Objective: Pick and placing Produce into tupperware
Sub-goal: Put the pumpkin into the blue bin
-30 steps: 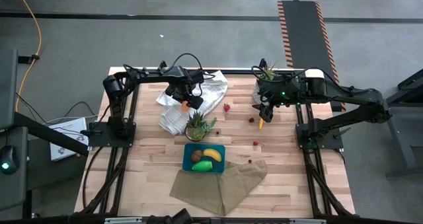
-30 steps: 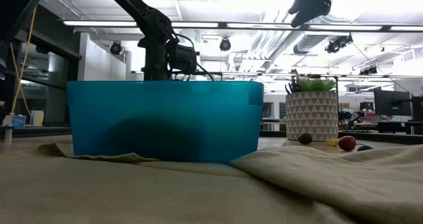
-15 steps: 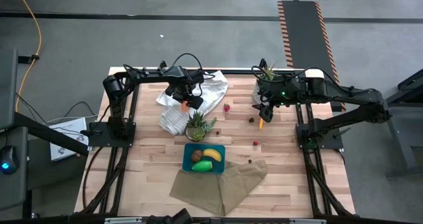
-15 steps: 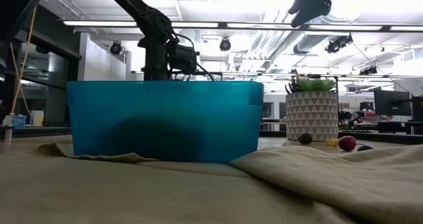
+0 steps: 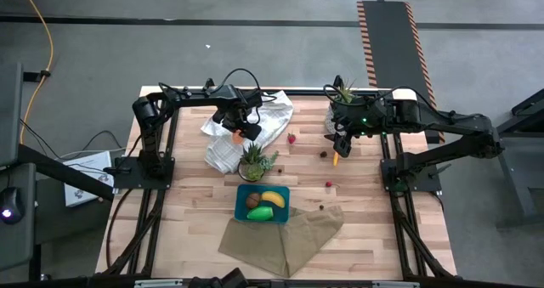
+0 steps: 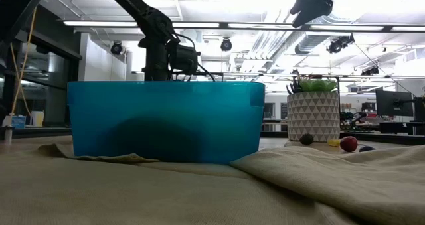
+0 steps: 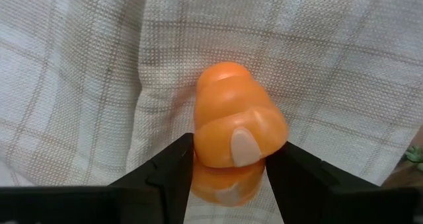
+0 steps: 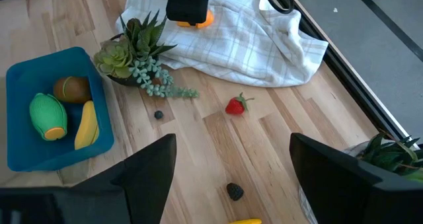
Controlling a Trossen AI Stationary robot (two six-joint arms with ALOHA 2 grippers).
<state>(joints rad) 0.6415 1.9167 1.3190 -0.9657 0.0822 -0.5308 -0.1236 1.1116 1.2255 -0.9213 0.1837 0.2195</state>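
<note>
Wooden table point(image 5: 187, 194), both arms reaching in from the left and right sides. Tan cloth point(image 5: 285, 237) spread at the near edge, white checked towel point(image 5: 255, 127) bunched at far centre-left.

Tupperware point(image 5: 241, 205): teal, sits near centre front, its near edge just touching the tan cloth. Inside it: yellow banana point(image 5: 274, 198), brown kiwi point(image 5: 252, 200), green pepper point(image 5: 259, 212), all lying side by side. In the low view its wall fills the middle.

Succulent plant point(image 5: 255, 160) stands between the towel and the tupperware. Second potted plant point(image 5: 344, 93) at the far right, close to the right arm; white patterned pot visible in the low view.

Left gripper point(image 7: 228, 164) is down on the towel, fingers point(image 7: 168, 174) against both sides of an orange piece point(image 7: 234, 141). Piece looks pinched between them and resting on the cloth; can't confirm from this view whether it's lifted.

Right gripper point(image 8: 228, 174) hangs above the table right of centre, fingers spread wide, nothing between them.

Loose on the wood: strawberry point(image 8: 235, 105) just off the towel's edge, dark berry point(image 8: 234, 191) nearer the right gripper, smaller dark berry point(image 8: 158, 114) beside the succulent, small red berry point(image 5: 329, 184) right of the tupperware.
</note>
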